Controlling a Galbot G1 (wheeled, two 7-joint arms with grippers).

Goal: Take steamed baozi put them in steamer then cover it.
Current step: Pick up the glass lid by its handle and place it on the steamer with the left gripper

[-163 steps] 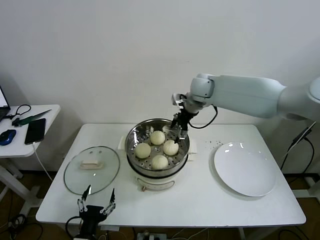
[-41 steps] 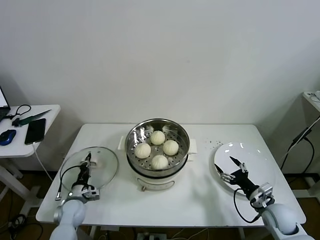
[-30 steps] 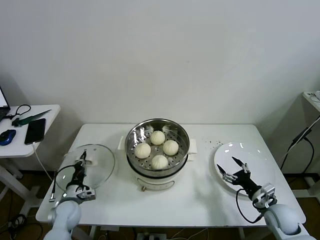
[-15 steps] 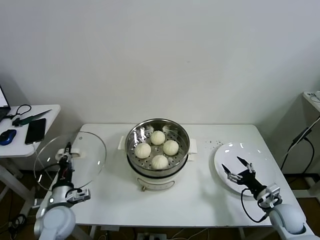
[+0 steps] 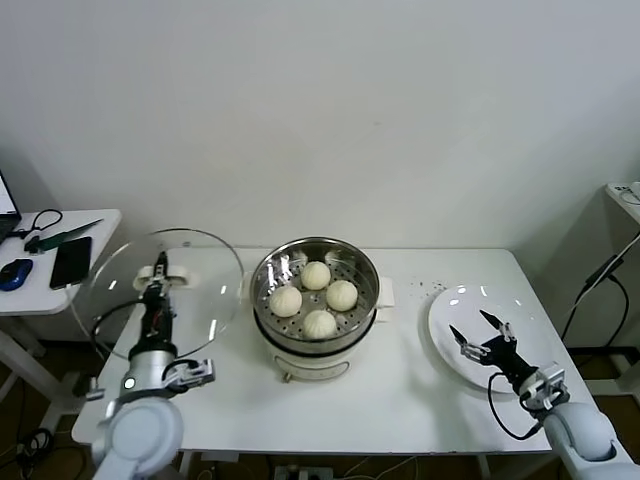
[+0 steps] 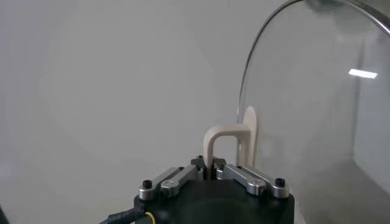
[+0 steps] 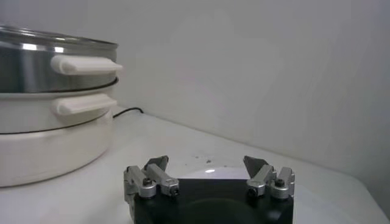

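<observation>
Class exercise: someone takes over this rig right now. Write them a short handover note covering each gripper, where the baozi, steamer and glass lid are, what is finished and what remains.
Left gripper: shut on the handle of the glass lid, held raised and tilted left of the steamer.
Right gripper: open, empty, over the white plate.
Done: four baozi lie in the steamer basket.
Left: carry the lid over the steamer, lower it onto the rim, release.

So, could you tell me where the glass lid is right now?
In the head view the glass lid is lifted off the table, tilted, held by its handle in the left gripper, just left of the steamer.
</observation>
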